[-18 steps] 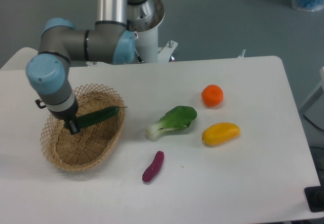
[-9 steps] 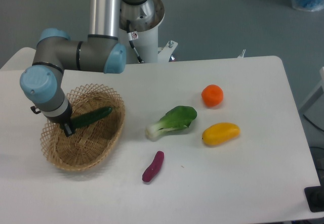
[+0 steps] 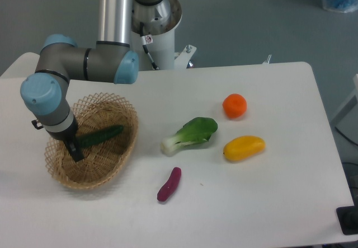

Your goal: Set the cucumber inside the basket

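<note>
- Tan woven wicker forms the basket (image 3: 122,154), an oval, shallow bowl with an open looped rim, sitting at the left side of the white table (image 3: 263,203).
- Inside the basket lies the cucumber (image 3: 102,136), slim, dark green and slightly curved, slanting up toward the right with its lower left end at the gripper.
- The gripper (image 3: 74,151) reaches down into the basket's left half, its dark fingers at the cucumber's lower end; they are open and have let go of it.
- The arm above it has grey tubes with light blue rounded joint caps.
- Outside the basket, on the bare tabletop, rests a bok choy (image 3: 191,134) with crinkled green leaves and a white stem.
- Below it lies a stubby, smooth purple vegetable (image 3: 169,184).
- To the right sit a round orange fruit (image 3: 234,106) and an oblong, glossy yellow fruit (image 3: 244,148), apart from one another.
</note>
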